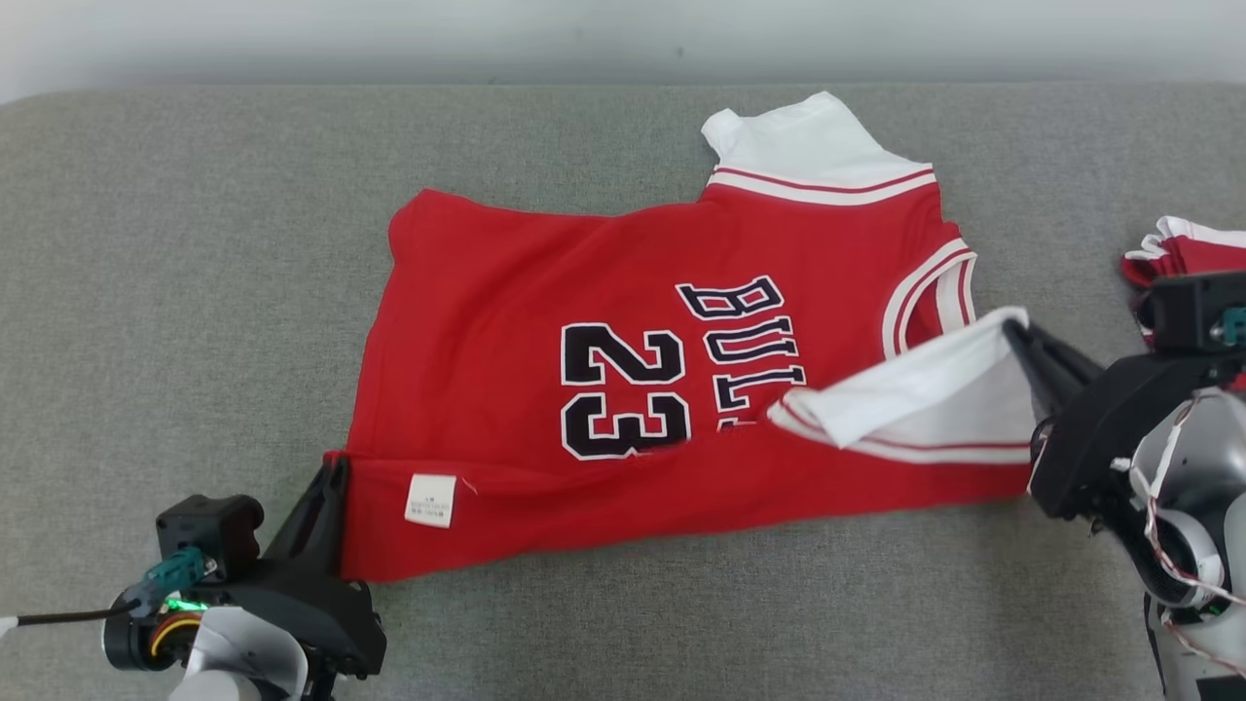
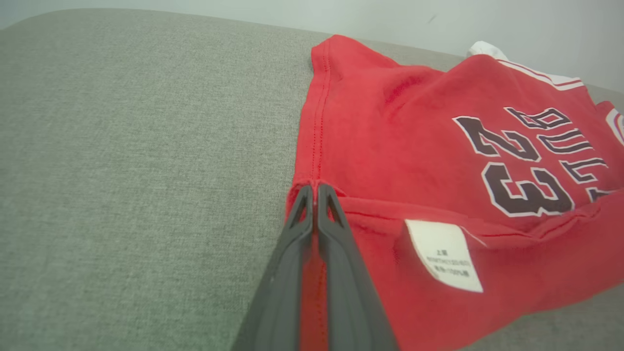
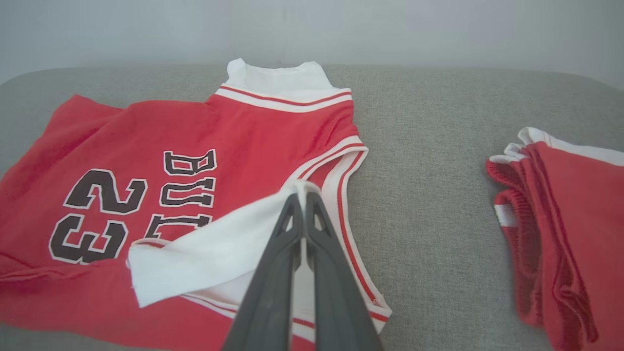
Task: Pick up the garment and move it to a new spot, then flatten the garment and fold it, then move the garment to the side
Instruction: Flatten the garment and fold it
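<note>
Holding at two points. The left pincer [image 1: 336, 467] is closed on the near hem corner of the red jersey [image 1: 545, 282], and red cloth shows between its fingers in the left wrist view. The right pincer [image 1: 1012, 331] is closed on the edge of the white sleeve [image 1: 925, 389], which is lifted and pulled across the lettering.

Position: the jersey lies spread on the grey cushion [image 1: 146, 243], number side up, collar end to the robot's right. Its near long edge is turned over, so the care label [image 1: 431, 500] faces up. A second red garment [image 1: 1183, 248] sits bunched at the far right, apart from the jersey.

Handling, as judged:
- Thin knit, light and limp. It sags between the two grips and will not keep a shape unless laid down.
- Not fragile. It seems likely to drag on the rough cushion cover more than slide.
- Best holds look like the stitched hem and the banded sleeve edges. They are thicker and should slip less than a single layer.
- Keeping both ends level and lightly taut should give a straight crease.
</note>
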Tool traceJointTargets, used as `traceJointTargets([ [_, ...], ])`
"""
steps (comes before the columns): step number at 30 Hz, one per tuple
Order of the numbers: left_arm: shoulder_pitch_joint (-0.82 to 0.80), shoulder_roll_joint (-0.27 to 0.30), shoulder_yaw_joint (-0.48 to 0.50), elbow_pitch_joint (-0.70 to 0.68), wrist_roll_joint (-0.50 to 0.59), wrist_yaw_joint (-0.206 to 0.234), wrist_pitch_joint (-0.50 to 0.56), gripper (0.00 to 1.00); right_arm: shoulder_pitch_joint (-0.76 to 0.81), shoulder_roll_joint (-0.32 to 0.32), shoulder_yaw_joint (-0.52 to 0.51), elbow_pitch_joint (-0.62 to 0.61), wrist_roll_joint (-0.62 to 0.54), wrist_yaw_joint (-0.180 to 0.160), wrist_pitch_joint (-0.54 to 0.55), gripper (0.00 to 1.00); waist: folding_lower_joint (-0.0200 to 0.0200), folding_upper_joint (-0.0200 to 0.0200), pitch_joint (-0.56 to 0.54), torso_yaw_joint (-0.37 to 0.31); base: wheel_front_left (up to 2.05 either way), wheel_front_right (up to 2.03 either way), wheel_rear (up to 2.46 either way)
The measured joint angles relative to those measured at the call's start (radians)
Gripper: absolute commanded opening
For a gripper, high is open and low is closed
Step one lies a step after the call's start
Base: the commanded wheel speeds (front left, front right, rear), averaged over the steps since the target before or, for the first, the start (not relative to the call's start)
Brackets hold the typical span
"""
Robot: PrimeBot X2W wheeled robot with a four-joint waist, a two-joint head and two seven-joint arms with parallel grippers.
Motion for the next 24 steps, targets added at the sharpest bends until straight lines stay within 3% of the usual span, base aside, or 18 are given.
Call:
traceJointTargets([
  [13, -0.042, 0.004, -0.006, 0.057, 0.0, 0.009, -0.01, 0.0, -0.058, -0.025, 0.037, 0.061, -0.007, 0.0, -0.094, 0.0, 0.0, 0.0, 0.02, -0.003, 0.0, 0.0, 0.0],
  [14, -0.048, 0.004, -0.008, 0.061, 0.003, 0.013, -0.019, 0.18, -0.071, -0.028, 0.045, 0.071, -0.01, 0.0, -0.105, 0.0, 0.0, 0.0, 0.023, -0.004, 0.0, 0.0, 0.0],
  [15, -0.048, 0.004, -0.01, 0.064, 0.007, 0.017, -0.023, 0.71, -0.077, -0.03, 0.049, 0.075, -0.012, 0.0, -0.112, 0.0, 0.0, 0.0, 0.024, -0.004, 0.0, 0.0, 0.0],
  [16, -0.048, 0.004, -0.011, 0.068, 0.008, 0.017, -0.026, 1.0, -0.082, -0.03, 0.052, 0.081, -0.014, 0.0, -0.116, 0.0, 0.0, 0.0, 0.025, -0.004, 0.0, 0.0, 0.0],
  [19, -0.051, 0.003, -0.013, 0.077, 0.011, 0.026, -0.034, 1.0, -0.094, -0.031, 0.062, 0.103, -0.018, 0.0, -0.126, 0.0, -0.0001, 0.0, 0.029, -0.001, 0.0, 0.0, 0.0],
  [21, -0.053, 0.001, -0.013, 0.08, 0.011, 0.029, -0.043, 1.0, -0.102, -0.031, 0.058, 0.115, -0.03, 0.0, -0.144, 1.0, -0.0002, 0.0, 0.032, 0.002, 0.0, 0.0, 0.0],
  [24, -0.053, -0.001, -0.009, 0.081, 0.011, 0.038, -0.063, 1.0, -0.119, -0.024, 0.045, 0.131, -0.051, 0.0, -0.172, 1.0, -0.0001, 0.0, 0.034, 0.008, 0.0, 0.0, 0.0],
])
